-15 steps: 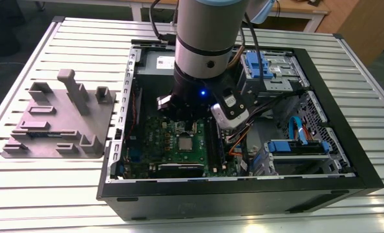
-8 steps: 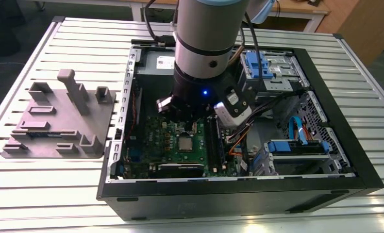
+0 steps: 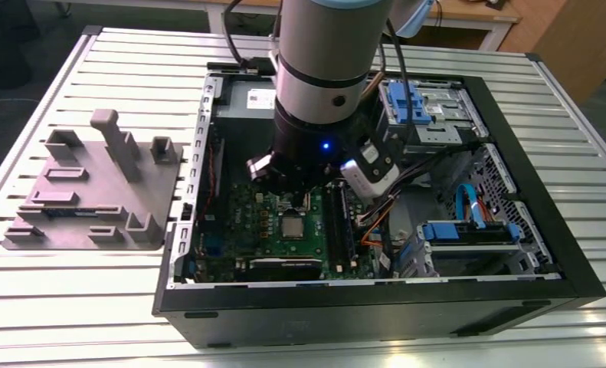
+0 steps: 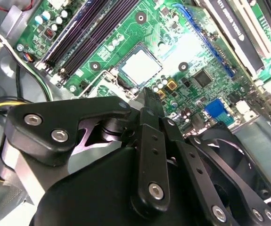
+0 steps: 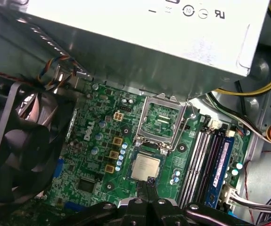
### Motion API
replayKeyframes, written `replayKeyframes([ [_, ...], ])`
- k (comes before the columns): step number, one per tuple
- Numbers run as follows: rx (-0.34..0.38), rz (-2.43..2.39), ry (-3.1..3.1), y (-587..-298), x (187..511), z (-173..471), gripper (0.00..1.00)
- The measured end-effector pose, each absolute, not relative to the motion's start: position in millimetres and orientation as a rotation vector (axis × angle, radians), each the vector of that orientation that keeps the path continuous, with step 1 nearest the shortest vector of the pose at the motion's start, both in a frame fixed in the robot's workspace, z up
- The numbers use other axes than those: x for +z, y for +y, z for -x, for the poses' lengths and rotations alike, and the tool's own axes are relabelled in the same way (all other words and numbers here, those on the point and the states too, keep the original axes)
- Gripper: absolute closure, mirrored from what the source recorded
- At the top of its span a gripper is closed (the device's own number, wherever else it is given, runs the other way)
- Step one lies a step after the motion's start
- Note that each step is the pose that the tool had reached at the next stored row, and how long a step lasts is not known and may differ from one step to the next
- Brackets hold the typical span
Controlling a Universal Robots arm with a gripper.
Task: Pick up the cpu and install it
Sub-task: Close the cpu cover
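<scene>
The cpu [image 3: 293, 228], a small silvery square chip, lies flat in its socket on the green motherboard [image 3: 247, 230] inside the open computer case. Both wrist views show it too: cpu [image 5: 145, 165] and cpu [image 4: 140, 66]. The socket's metal retention frame [image 5: 161, 120] stands flipped open beside the chip. My gripper [image 5: 149, 181] hovers just above one edge of the cpu, its black fingers pressed together with nothing between them. In the second wrist view the gripper [image 4: 149, 96] tip sits right next to the chip. In the exterior view the gripper [image 3: 305, 202] hangs under the arm's wrist, over the board.
A grey power supply box [image 5: 140, 37] looms close beside the socket. A black fan [image 5: 12, 146] and memory sticks [image 5: 210, 160] flank the board. Cables and blue drive cages [image 3: 466, 230] fill the case's right. A grey fixture tray [image 3: 88, 192] lies outside on the table.
</scene>
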State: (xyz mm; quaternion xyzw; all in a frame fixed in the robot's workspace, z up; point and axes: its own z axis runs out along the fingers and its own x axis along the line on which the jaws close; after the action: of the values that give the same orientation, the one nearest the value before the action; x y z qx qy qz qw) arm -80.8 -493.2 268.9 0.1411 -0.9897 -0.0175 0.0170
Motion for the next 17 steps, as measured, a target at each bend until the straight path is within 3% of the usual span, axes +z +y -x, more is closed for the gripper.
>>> replayKeyframes([
  [17,-0.05,-0.685,-3.028,-493.2,268.8,80.8,0.89],
])
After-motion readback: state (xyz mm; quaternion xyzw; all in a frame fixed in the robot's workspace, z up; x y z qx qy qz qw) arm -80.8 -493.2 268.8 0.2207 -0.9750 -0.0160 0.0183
